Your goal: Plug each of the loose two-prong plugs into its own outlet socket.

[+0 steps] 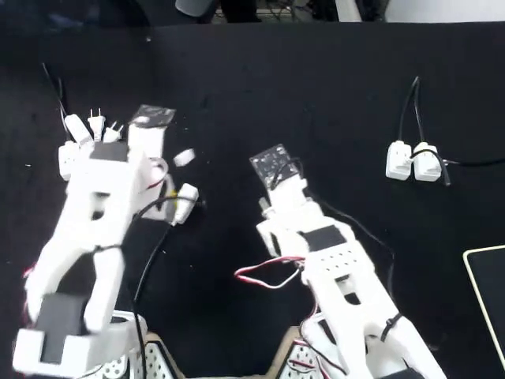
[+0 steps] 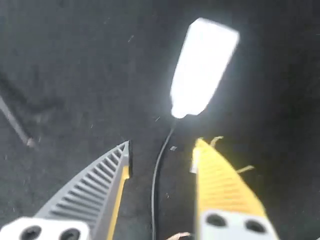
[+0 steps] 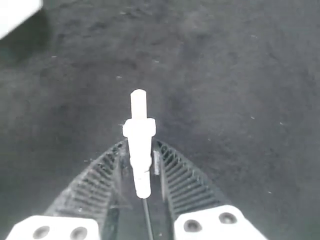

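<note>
One black bench [image 1: 331, 79] spans the whole high view. The left arm [image 1: 95, 205] lies along its left side. The right arm [image 1: 339, 268] rises from the near edge, and its head is near the bench middle.

Left claw [image 2: 161, 145]: part open, nothing gripped. A black cord [image 2: 159, 170] runs on the cloth between the jaws up to a white connector body [image 2: 202, 67] lying just ahead of the fingertips, apart from them. I cannot tell whether it is a plug or a socket.

Right claw [image 3: 139, 147]: clamped on a white two-prong plug [image 3: 139, 130]. It is held by its rear half, with the prong end sticking out past the fingertips over bare cloth.

Far right of the bench: a pair of white connectors [image 1: 412, 162] side by side and touching, each with a black lead, well apart from both arms.

Far left, just beyond the left arm's head: a loose plug [image 1: 96, 120] and a second loose plug [image 1: 115, 129], prongs pointing toward the far edge.

A small white piece [image 1: 183, 158] and a corded white piece [image 1: 187, 193] lie between the arms, nearer the left arm.

A red wire loop [image 1: 264, 276] hangs beside the right arm.
</note>
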